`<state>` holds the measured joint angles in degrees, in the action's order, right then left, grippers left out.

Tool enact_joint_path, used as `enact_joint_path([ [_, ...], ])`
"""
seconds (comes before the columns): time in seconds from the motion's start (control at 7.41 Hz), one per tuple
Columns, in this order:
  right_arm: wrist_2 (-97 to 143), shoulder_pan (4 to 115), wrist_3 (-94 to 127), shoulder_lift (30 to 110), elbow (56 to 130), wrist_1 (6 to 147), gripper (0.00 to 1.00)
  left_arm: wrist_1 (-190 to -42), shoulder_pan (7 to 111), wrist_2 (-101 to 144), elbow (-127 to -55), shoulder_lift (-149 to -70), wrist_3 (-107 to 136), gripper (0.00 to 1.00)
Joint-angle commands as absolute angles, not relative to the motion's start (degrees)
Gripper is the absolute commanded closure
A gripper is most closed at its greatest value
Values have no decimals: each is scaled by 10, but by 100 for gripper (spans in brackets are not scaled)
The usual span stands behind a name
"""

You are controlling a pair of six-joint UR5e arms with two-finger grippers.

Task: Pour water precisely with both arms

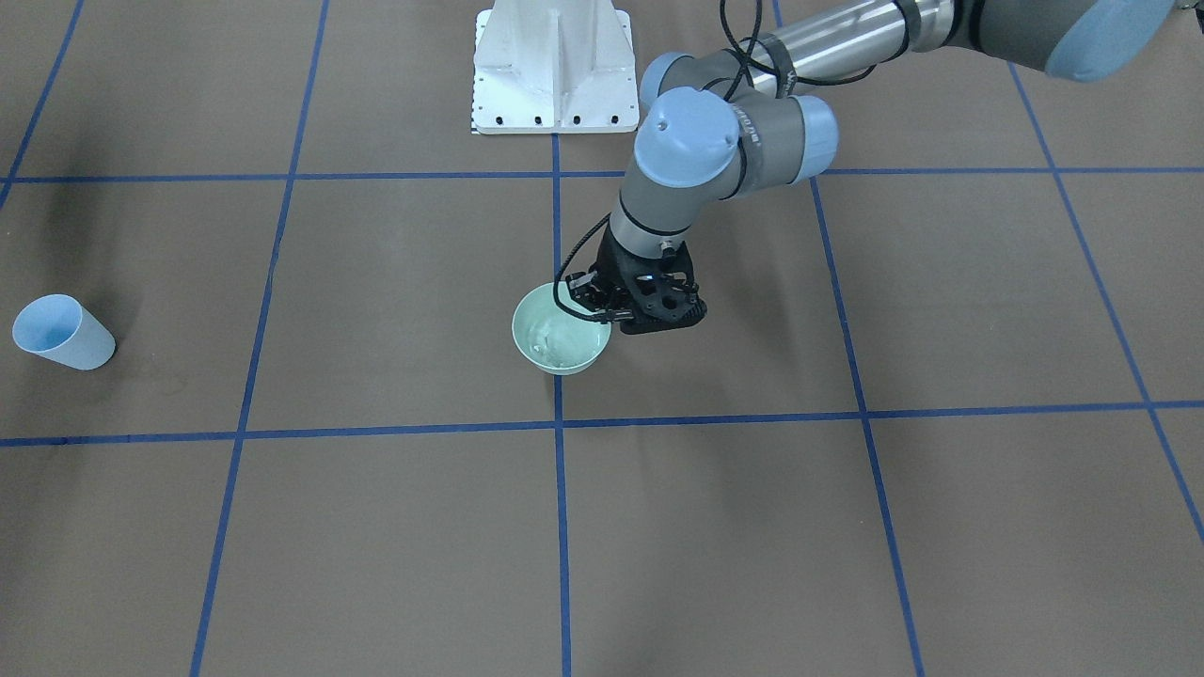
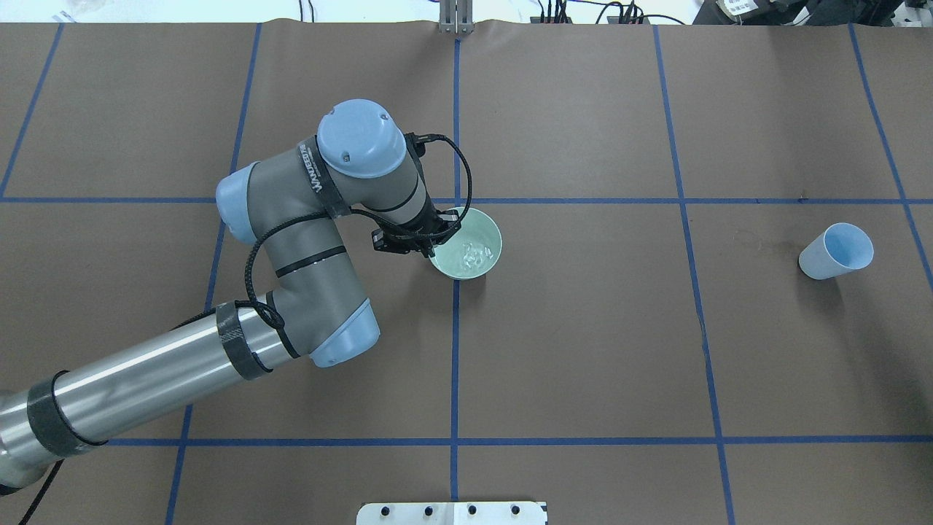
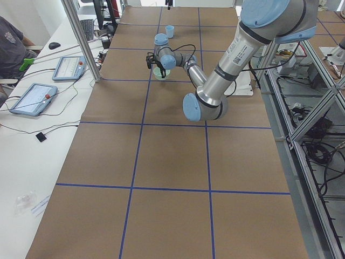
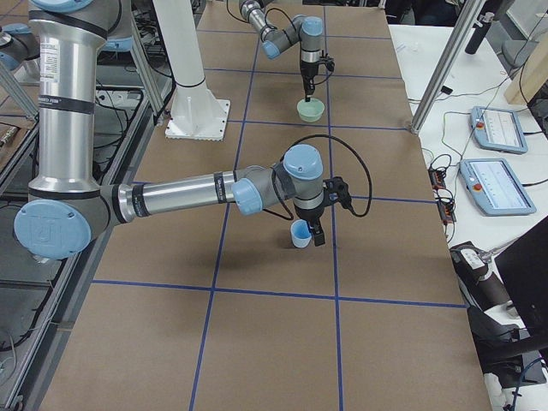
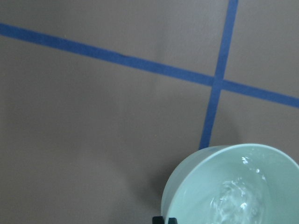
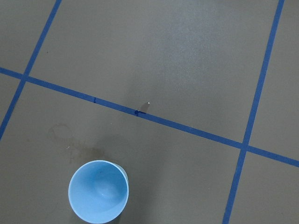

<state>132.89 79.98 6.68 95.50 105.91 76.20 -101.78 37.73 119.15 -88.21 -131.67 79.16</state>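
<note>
A pale green bowl (image 2: 487, 227) is held just above the table near its middle, and the water (image 2: 474, 254) glints and ripples inside it. My left gripper (image 2: 434, 246) is shut on the bowl's near left rim; in the left wrist view its fingertips (image 5: 159, 220) sit at the rim of the bowl (image 5: 187, 186), with the water (image 5: 236, 203) beside them. A light blue cup (image 2: 837, 251) stands upright far to the right. My right gripper (image 4: 318, 231) shows only in the exterior right view, close beside the cup (image 4: 300, 235); it is open.
The white bolted pedestal (image 1: 553, 66) stands at the robot's side of the table. Blue tape lines divide the brown table cover (image 2: 583, 328) into squares. A faint damp stain (image 6: 79, 149) lies on the cover beside the cup (image 6: 98, 191). Tablets (image 4: 497, 128) lie on the operators' bench.
</note>
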Motion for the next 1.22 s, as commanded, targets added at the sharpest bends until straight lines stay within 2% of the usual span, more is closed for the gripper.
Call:
enact_joint_path([
  [0.0, 1330, 800, 67, 954, 1059, 762, 0, -1024, 437, 1251, -993, -1162, 686, 100],
  [0.14, 1330, 800, 67, 954, 1060, 761, 0, -1024, 466, 1254, -1024, -1091, 602, 100],
  [0.54, 1329, 800, 68, 948, 1060, 761, 0, -1024, 579, 1328, -1016, -965, 372, 100],
  [0.81, 1329, 800, 68, 948, 1061, 761, 0, -1024, 647, 1369, -951, -947, 254, 100],
  [1.08, 1330, 800, 68, 949, 1062, 761, 0, -1024, 653, 1374, -907, -948, 230, 100],
])
